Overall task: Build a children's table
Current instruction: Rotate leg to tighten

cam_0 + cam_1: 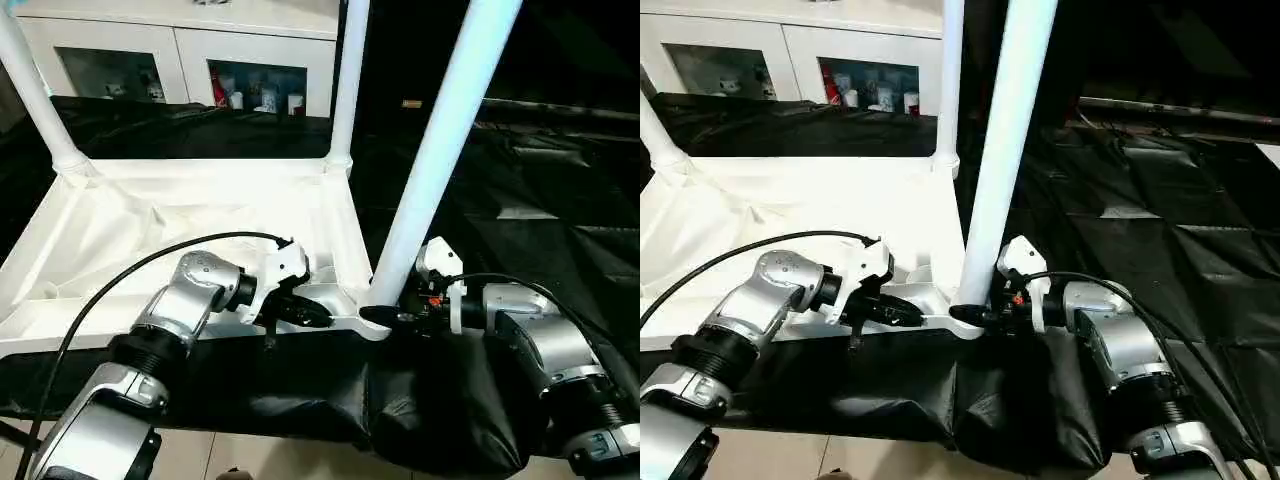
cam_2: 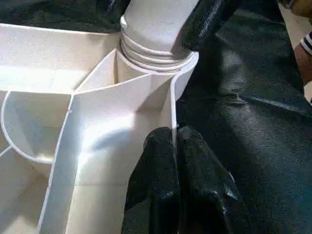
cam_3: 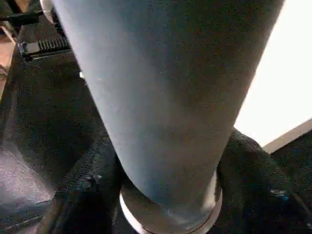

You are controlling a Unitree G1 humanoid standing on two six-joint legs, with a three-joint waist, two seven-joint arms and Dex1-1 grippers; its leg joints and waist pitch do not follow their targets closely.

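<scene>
The white tabletop (image 1: 150, 230) lies upside down on black cloth, ribbed underside facing up. Two white legs stand in its far corner sockets, one at the far left (image 1: 30, 90) and one at the far right (image 1: 345, 80). A third leg (image 1: 440, 150) rises tilted from the near right corner socket (image 2: 156, 53). My left gripper (image 1: 318, 316) is shut on the tabletop's near rim just beside that corner, its fingers (image 2: 195, 161) pinching the thin wall. My right gripper (image 1: 385, 315) is shut around the base of the third leg (image 3: 165, 97), a finger (image 3: 253, 170) on each side.
A white cabinet (image 1: 200, 50) with glass doors stands behind the tabletop. Wrinkled black cloth (image 1: 540, 200) covers the surface to the right and hangs over the front edge. A person's striped sleeve (image 2: 306, 45) shows at the edge of the left wrist view.
</scene>
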